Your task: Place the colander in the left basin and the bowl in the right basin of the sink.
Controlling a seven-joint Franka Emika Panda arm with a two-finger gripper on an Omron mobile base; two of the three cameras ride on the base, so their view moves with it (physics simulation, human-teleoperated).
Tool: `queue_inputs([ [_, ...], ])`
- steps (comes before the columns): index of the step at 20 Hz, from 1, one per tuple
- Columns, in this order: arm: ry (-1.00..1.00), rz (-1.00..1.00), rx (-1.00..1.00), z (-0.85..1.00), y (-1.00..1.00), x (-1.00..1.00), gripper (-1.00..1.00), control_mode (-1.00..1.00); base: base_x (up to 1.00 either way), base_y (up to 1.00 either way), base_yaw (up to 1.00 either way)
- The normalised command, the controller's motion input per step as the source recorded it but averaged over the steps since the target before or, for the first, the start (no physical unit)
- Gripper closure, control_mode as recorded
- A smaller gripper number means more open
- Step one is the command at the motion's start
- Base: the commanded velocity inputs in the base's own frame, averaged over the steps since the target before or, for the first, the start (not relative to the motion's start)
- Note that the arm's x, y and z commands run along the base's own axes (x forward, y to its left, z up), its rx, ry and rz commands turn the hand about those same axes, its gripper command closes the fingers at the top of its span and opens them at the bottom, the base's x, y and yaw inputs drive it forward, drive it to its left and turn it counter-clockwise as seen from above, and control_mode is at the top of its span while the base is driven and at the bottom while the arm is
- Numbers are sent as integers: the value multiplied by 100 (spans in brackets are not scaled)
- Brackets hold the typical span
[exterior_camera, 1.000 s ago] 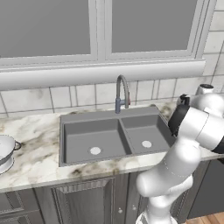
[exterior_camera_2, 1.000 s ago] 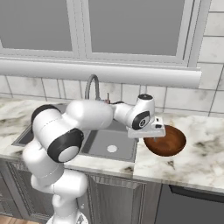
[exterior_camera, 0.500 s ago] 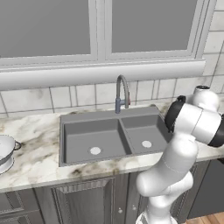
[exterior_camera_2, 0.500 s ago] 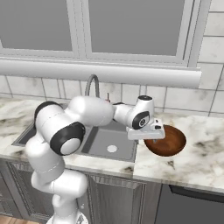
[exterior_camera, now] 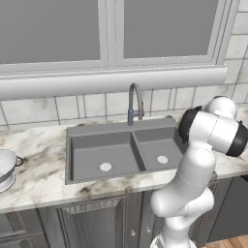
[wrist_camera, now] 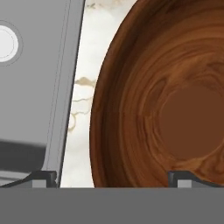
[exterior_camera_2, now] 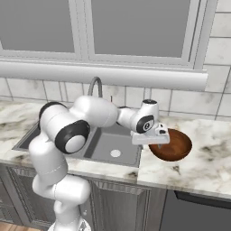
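The reddish-brown bowl (exterior_camera_2: 175, 145) rests on the marble counter just right of the sink (exterior_camera: 72, 133). My gripper (exterior_camera_2: 155, 142) hangs low over the bowl's left rim, open. In the hand view the gripper (wrist_camera: 113, 177) straddles that rim of the bowl (wrist_camera: 175, 96): one fingertip (wrist_camera: 43, 177) is over the sink's edge, the other inside the bowl. The right basin (exterior_camera: 157, 147) and left basin (exterior_camera: 104, 155) hold nothing. The white colander (exterior_camera: 6, 167) stands on the counter far to the left, cut by the picture's edge.
A grey arched faucet (exterior_camera: 135, 99) rises behind the ridge between the wells. A tiled wall and a window sill (exterior_camera: 116, 80) close the back. Marble counter (exterior_camera_2: 203, 167) runs on to the right of the bowl.
The hand has sunk a little, closer onto the bowl's left rim. The elbow has swung. The bowl and colander have stayed put.
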Motion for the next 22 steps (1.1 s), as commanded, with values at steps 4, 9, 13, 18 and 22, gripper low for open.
queue_inputs([
  [4,0,0,0,-14,-4,7,-100,-100,0,0,0],
  [9,0,0,0,-2,-1,1,100,-100,0,0,0],
  [13,0,0,0,0,0,0,100,-100,0,0,0],
  [18,0,0,0,0,0,0,100,-100,0,0,0],
  [22,0,0,0,0,0,0,100,-100,0,0,0],
])
